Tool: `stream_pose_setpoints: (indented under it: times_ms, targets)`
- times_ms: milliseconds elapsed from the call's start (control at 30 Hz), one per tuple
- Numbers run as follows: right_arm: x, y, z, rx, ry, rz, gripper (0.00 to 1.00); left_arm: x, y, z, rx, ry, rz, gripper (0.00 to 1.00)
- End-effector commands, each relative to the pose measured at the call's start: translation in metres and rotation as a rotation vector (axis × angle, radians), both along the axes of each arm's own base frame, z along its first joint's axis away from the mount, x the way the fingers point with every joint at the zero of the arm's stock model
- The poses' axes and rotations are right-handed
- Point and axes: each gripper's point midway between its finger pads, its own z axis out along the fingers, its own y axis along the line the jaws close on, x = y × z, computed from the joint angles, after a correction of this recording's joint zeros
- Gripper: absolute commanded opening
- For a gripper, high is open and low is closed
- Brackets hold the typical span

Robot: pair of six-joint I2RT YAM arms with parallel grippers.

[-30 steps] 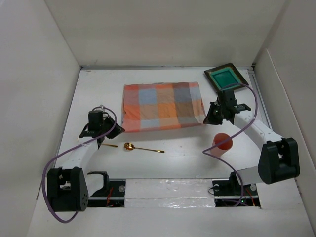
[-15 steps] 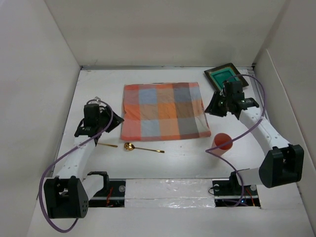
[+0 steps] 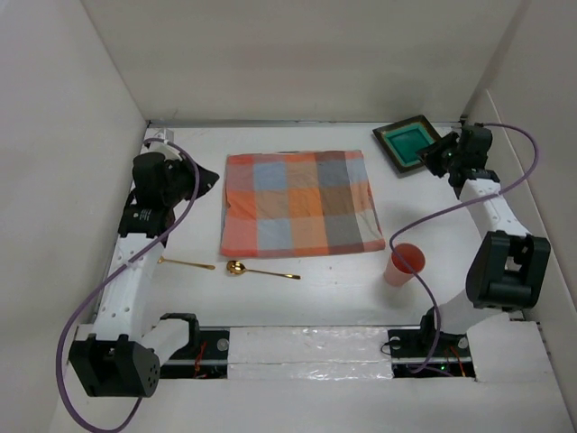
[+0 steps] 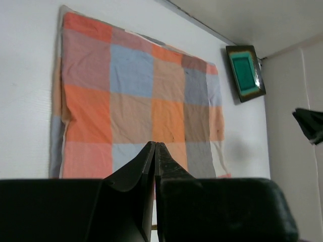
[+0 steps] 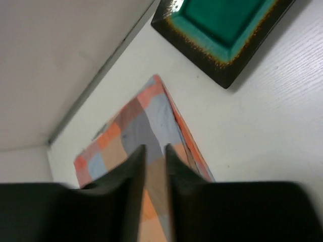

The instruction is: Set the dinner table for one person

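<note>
Now we see the mat (image 3: 302,203) flat mid-frame, ready for the plate (image 3: 406,142) at upper right; left jaws pressed together, right jaws barely parted, both empty.

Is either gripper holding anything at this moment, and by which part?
Nothing is held. The left gripper is shut on nothing; the right gripper has its jaws slightly apart, with nothing between them.

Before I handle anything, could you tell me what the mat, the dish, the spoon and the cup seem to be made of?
Mat: woven cloth, matte, with checked squares and a soft folded edge.
Dish: probably glazed ceramic, glossy green centre with a dark speckled rim.
Spoon: likely metal, shiny gold finish.
Cup: probably plastic, plain orange-red.
</note>
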Motion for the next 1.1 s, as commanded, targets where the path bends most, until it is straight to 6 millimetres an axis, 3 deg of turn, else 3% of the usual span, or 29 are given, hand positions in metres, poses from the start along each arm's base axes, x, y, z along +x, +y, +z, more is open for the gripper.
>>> stream_pose_setpoints:
  times_ms: [0,33,67,100,133,167,233,300,400,433,500,533,600,900,1000,1067]
  targets:
    - [0.04,-0.022,-0.001,0.079,-0.091,-0.126,0.34,-0.004,-0.015,0.001,-0.017,-0.014,-0.093,0.02]
    - [0.048,-0.035,-0.001,0.073,-0.111,-0.17,0.44,-0.007,-0.015,-0.007,-0.016,0.002,-0.095,0.07]
    - [0.055,-0.044,-0.02,0.095,-0.069,-0.208,0.47,-0.009,-0.015,-0.011,-0.016,0.011,-0.095,0.12]
    - [0.059,-0.046,-0.03,0.1,-0.044,-0.225,0.5,-0.01,-0.015,-0.014,-0.015,0.015,-0.098,0.22]
    - [0.064,-0.055,-0.034,0.107,-0.025,-0.256,0.53,-0.012,-0.016,-0.022,-0.018,0.033,-0.104,0.25]
    - [0.068,-0.062,-0.056,0.125,0.024,-0.286,0.55,-0.013,-0.017,-0.023,-0.021,0.032,-0.111,0.28]
    - [0.073,-0.07,-0.073,0.153,0.058,-0.32,0.55,-0.015,-0.018,-0.029,-0.029,0.043,-0.118,0.33]
    - [0.08,-0.071,-0.093,0.192,0.088,-0.351,0.55,-0.014,-0.021,-0.03,-0.035,0.039,-0.13,0.34]
    - [0.09,-0.075,-0.1,0.2,0.076,-0.367,0.55,-0.012,-0.021,-0.033,-0.038,0.046,-0.13,0.34]
    - [0.092,-0.076,-0.113,0.201,0.108,-0.375,0.55,-0.011,-0.021,-0.033,-0.036,0.045,-0.131,0.34]
    - [0.1,-0.077,-0.113,0.205,0.116,-0.373,0.55,-0.008,-0.021,-0.037,-0.034,0.053,-0.132,0.34]
    - [0.099,-0.076,-0.131,0.212,0.168,-0.372,0.56,-0.007,-0.021,-0.037,-0.037,0.054,-0.132,0.34]
    - [0.105,-0.075,-0.133,0.235,0.178,-0.38,0.55,-0.004,-0.021,-0.039,-0.041,0.063,-0.127,0.33]
    - [0.108,-0.066,-0.18,0.354,0.251,-0.444,0.51,0.013,-0.017,-0.03,-0.036,0.046,-0.094,0.32]
    - [0.108,-0.061,-0.195,0.371,0.277,-0.453,0.45,0.017,-0.015,-0.026,-0.03,0.035,-0.082,0.32]
    - [0.112,-0.06,-0.199,0.393,0.26,-0.454,0.36,0.018,-0.014,-0.026,-0.029,0.031,-0.076,0.32]
